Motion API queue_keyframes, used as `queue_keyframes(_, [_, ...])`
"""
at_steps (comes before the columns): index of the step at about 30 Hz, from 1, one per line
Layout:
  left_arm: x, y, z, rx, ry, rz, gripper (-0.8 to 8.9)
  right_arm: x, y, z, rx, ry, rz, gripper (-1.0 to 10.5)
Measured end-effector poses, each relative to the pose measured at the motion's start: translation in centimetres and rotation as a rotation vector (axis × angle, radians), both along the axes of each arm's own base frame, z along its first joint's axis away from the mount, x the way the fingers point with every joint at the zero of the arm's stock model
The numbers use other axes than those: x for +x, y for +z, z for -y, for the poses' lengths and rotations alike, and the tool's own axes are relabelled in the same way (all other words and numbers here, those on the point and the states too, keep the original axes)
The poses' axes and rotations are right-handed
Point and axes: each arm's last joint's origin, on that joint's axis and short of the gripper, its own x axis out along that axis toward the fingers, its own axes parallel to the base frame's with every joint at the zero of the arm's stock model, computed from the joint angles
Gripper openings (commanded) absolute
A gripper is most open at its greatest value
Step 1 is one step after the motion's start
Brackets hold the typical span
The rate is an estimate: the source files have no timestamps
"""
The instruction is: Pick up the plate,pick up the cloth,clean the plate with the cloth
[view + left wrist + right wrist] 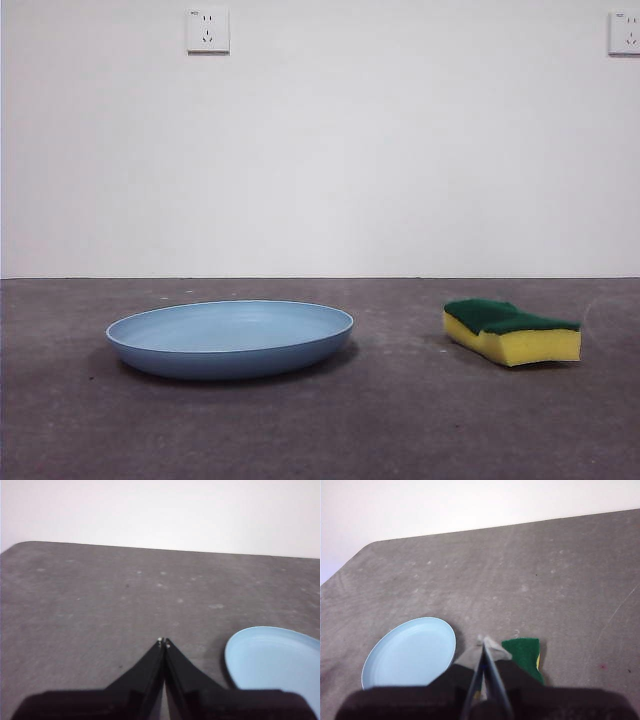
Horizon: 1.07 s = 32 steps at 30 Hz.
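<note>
Flat on the grey table (400, 420): light-blue plate (230, 338) at 9 o'clock of centre, cloth (512, 331) at 3 o'clock, well apart, green side up.
Above, clear of both: left gripper (164, 641), jaws pressed together on nothing, plate's rim near; right gripper (485, 641), jaws likewise closed and empty, between plate and cloth.
</note>
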Motion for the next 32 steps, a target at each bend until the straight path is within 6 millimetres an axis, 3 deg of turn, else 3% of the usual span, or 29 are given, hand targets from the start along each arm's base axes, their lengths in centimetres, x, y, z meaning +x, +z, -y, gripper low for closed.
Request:
queue_keyframes(5, [-0.2,-2.3,-0.4,-0.004,0.022,-0.003,-0.03,0.0,0.0,0.0,0.000,0.000,0.000,0.0])
queue_keyframes(11, [-0.3,-3.4,-0.6,-0.004,0.042,-0.004,-0.03,0.0,0.0,0.0,0.000,0.000,0.000,0.0])
queue_keyframes(32, [-0.4,-3.7,-0.6,-0.002,0.043,-0.034,-0.03,0.0,0.0,0.0,0.000,0.000,0.000,0.0])
